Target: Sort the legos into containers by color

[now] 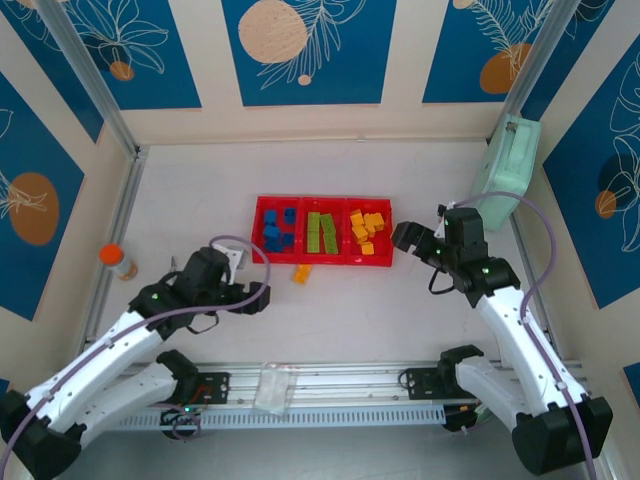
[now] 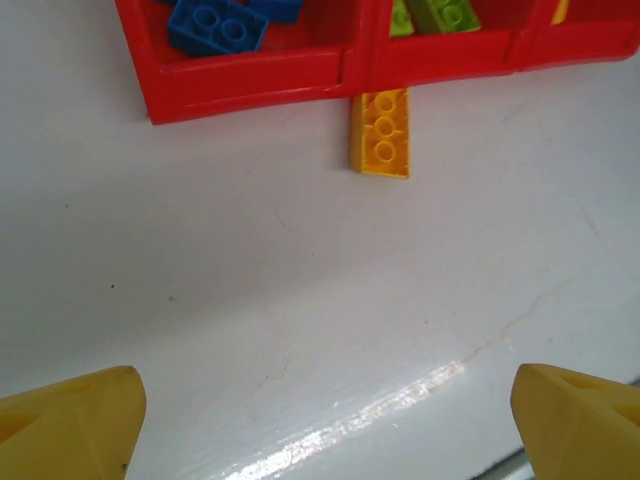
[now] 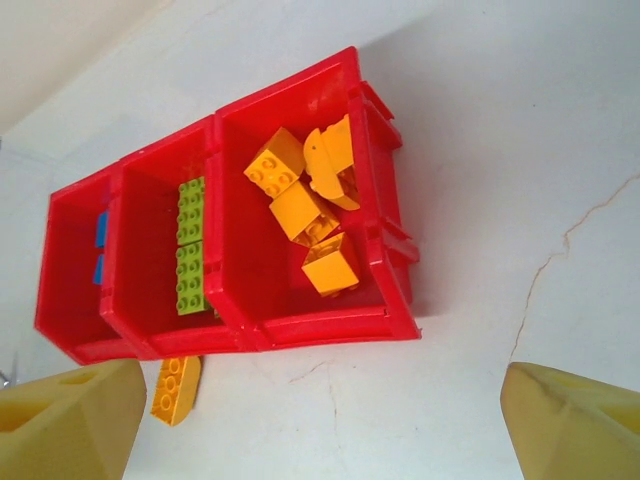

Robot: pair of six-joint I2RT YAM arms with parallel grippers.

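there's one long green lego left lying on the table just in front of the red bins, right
Not quite: the leftover long plastic brick is yellow-orange, not green. The left wrist view shows it lying flat on the white table, right at the near wall of the red plastic three-bin tray.

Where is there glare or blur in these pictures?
Left wrist: a glare streak crosses the table low down; the fingers look soft. Right wrist: the tray is sharp, with a soft shadow beside it. Top: even light.
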